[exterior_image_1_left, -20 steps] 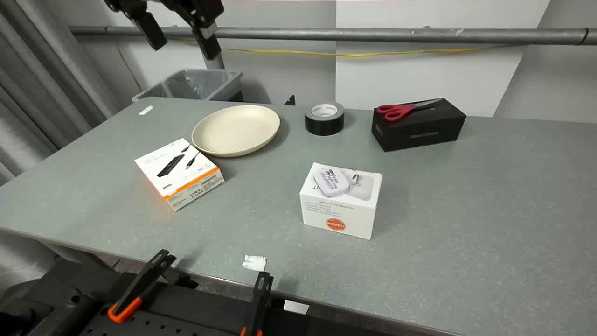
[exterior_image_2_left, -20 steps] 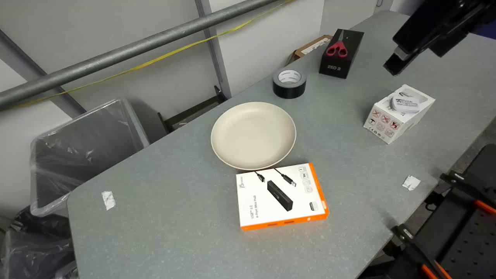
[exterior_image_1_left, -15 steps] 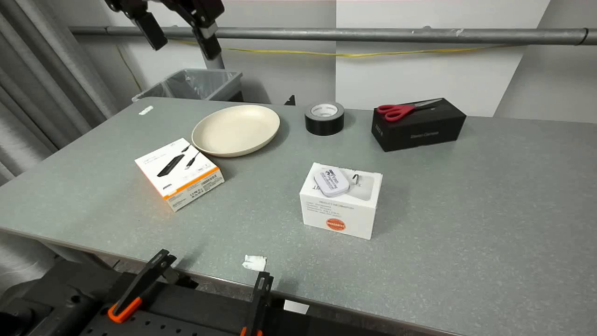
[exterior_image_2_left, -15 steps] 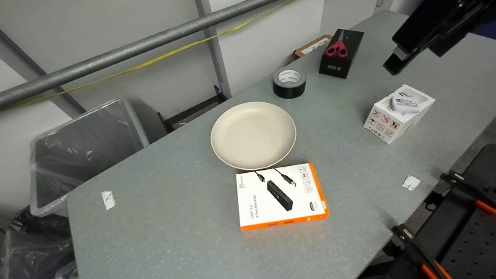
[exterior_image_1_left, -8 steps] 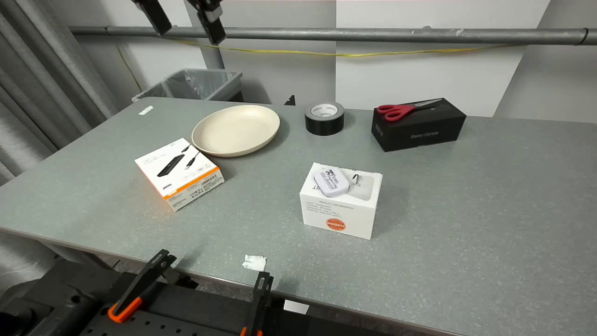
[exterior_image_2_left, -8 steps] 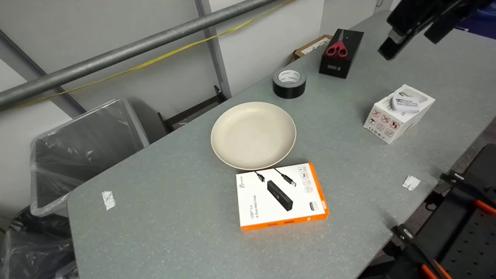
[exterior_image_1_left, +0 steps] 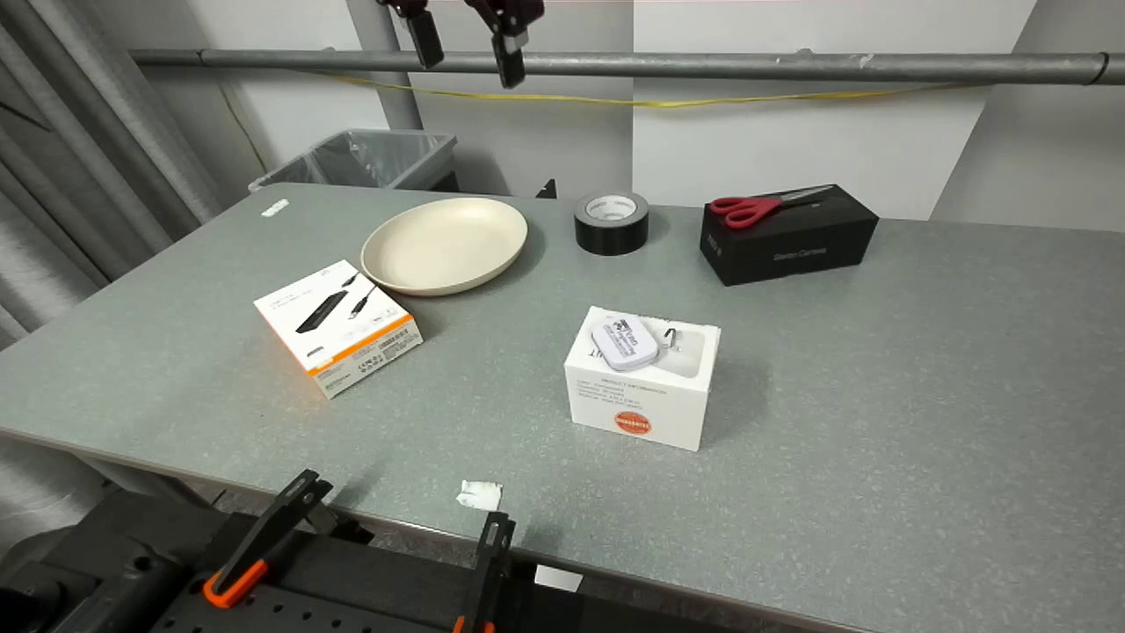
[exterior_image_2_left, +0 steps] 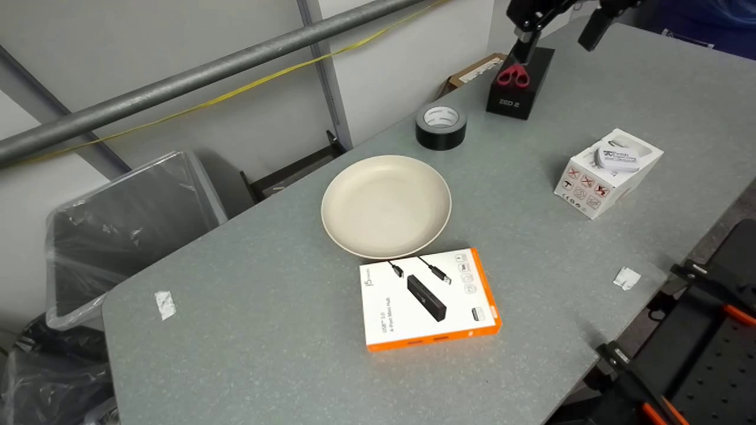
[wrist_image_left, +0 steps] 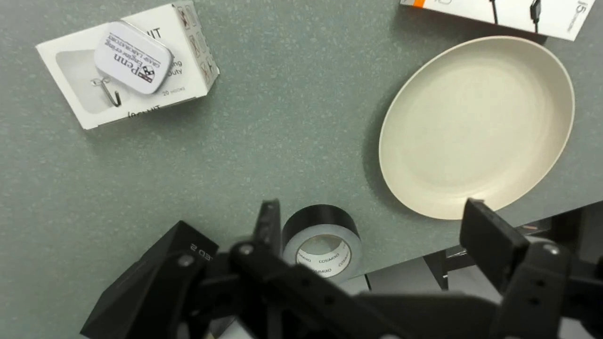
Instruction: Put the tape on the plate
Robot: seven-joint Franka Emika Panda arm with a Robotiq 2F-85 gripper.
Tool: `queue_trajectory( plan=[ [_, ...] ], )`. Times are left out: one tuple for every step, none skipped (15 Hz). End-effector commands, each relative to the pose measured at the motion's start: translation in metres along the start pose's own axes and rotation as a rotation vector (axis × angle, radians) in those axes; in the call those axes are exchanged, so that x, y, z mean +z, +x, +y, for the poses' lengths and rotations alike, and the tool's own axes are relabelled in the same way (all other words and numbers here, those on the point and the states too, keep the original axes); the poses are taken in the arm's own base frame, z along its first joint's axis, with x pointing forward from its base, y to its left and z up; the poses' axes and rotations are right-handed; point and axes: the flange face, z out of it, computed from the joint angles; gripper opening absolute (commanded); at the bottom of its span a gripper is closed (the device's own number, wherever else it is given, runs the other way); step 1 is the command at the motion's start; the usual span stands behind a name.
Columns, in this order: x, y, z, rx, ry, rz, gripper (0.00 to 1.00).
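Note:
The tape is a black roll with a white inner core, lying flat near the table's back edge. It also shows in the other views. The cream plate lies beside it with nothing on it, also in view here. My gripper is open and empty, high above the table in both exterior views. In the wrist view the gripper has its fingers wide apart. The tape appears between them, close to the left finger, well below.
A white-and-orange box stands against the plate's near side. A white box with a small tin on top stands toward the front. A black box with red scissors stands beside the tape. A pipe runs along the wall.
My gripper has moved right in an exterior view, and left and up in an exterior view, turning a little. It stays open. The tape, plate and boxes have not moved.

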Motion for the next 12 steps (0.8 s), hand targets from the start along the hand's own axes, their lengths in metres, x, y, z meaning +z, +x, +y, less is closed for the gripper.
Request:
queue_trajectory(
  plan=[
    [0.005,0.009,-0.002,0.008,-0.002,-0.008,1.00],
    [0.009,0.015,-0.003,0.013,-0.003,-0.013,1.00],
    [0.010,0.018,-0.004,0.015,-0.003,-0.013,1.00],
    [0.010,0.020,-0.005,0.017,-0.003,-0.012,1.00],
    [0.009,0.020,-0.005,0.017,-0.002,-0.010,1.00],
    [0.012,0.030,-0.008,0.013,-0.004,-0.002,1.00],
    [0.020,0.042,-0.010,0.013,-0.010,0.005,1.00],
    [0.032,0.058,-0.012,-0.012,-0.033,0.040,1.00],
    [0.040,0.071,-0.012,-0.023,-0.047,0.050,1.00],
    [0.052,0.088,-0.013,-0.020,-0.058,0.065,1.00],
    [0.064,0.101,-0.014,-0.021,-0.065,0.070,1.00],
    [0.076,0.114,-0.016,-0.029,-0.075,0.078,1.00]
  ],
)
